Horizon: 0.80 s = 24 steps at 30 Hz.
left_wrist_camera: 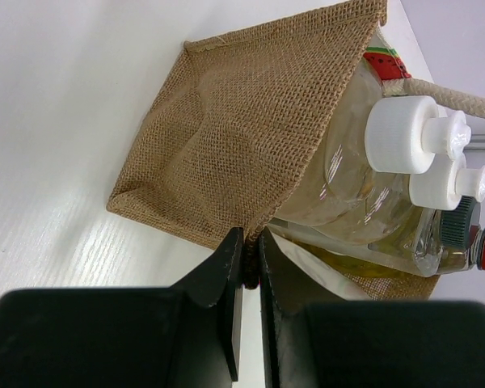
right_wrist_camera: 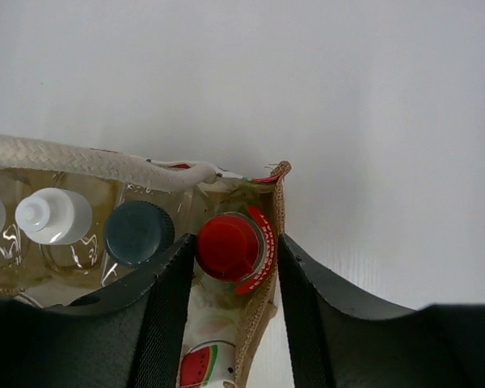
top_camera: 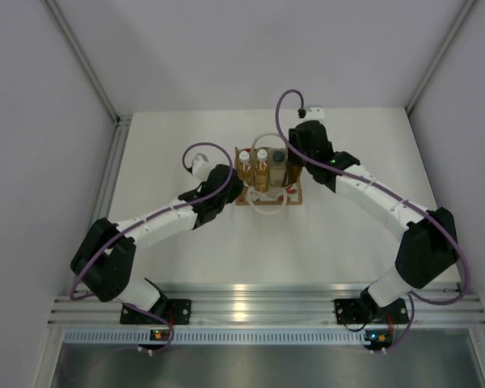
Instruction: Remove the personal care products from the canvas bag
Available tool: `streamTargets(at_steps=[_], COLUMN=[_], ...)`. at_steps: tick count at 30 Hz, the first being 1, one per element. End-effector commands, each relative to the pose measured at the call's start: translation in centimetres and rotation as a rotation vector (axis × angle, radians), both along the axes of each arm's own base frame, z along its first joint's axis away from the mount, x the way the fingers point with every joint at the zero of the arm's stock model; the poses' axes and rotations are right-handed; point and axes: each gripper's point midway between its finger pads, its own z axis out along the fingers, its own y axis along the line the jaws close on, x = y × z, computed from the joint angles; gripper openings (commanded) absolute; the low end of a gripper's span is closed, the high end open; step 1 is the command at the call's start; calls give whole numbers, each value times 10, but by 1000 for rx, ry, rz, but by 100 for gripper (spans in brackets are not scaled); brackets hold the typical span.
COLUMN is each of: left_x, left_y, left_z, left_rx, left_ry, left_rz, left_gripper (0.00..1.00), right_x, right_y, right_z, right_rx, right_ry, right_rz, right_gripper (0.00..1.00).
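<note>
The canvas bag [top_camera: 267,194] stands mid-table with the bottles upright inside. In the top view two amber bottles with white caps [top_camera: 253,164] and the grey-capped bottle [top_camera: 279,156] show. My left gripper [left_wrist_camera: 250,257] is shut on the bag's burlap edge [left_wrist_camera: 226,137] at its left end. My right gripper [right_wrist_camera: 236,246] is open and lowered over the bag's right end. One finger is inside, between the grey cap [right_wrist_camera: 137,233] and the red cap [right_wrist_camera: 226,242] of the yellow bottle. The other finger is outside the bag wall [right_wrist_camera: 267,299]. A white cap [right_wrist_camera: 52,214] shows further left.
A cream rope handle [right_wrist_camera: 89,162] arches over the bottles, and another lies at the bag's front [top_camera: 267,202]. White enclosure walls stand at both sides and the back. An aluminium rail [top_camera: 259,311] runs along the near edge.
</note>
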Motion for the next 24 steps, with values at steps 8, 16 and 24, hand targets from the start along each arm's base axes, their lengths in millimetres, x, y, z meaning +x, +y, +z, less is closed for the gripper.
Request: streamTargets(at_steps=[8, 16, 24], left_x=[-35, -35, -35], left_y=[19, 17, 17], left_z=[-60, -59, -56], left_rx=[144, 134, 123], left_ry=[182, 183, 178], left_rz=[-51, -50, -45], left_gripper=[0, 0, 0], right_x=[18, 15, 13], right_y=[9, 9, 13], right_z=[-17, -9, 21], right_rx=[-61, -74, -37], right_ry=[-3, -28, -101], right_rz=[-34, -53, -47], right_gripper=[31, 0, 0])
